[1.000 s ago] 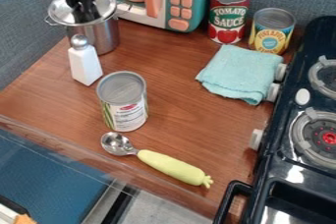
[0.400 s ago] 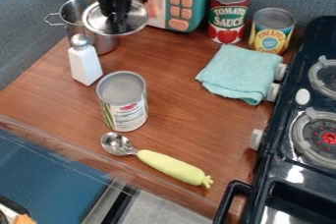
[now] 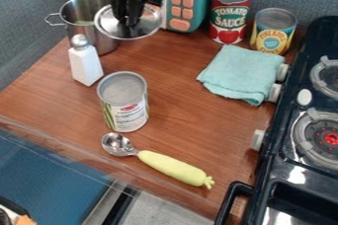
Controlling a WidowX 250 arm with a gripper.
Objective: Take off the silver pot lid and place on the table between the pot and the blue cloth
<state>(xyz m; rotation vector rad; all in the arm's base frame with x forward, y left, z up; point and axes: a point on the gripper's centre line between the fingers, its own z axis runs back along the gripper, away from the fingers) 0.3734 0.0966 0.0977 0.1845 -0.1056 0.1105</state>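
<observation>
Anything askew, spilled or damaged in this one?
Nothing stands out. The silver lid hangs from the gripper, off the pot, which fits the task. The white shaker and the cans stand upright, and no spill or damage shows.

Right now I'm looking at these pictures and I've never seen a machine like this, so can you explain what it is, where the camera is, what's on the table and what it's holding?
The machine is a robot arm, coming in at the top left. Its black two-finger gripper works like a simple hand. A fixed camera looks down at a slant.

The gripper holds a round silver pot lid by its middle, off the open silver metal pot.

On the brown wooden table are a white shaker with a silver top, a metal can with a pale label, a metal scoop with a yellow-green handle and a folded light-blue cloth. Behind the cloth stand a red-labelled can and a yellow-labelled can. A dark toy stove is at the right.
</observation>
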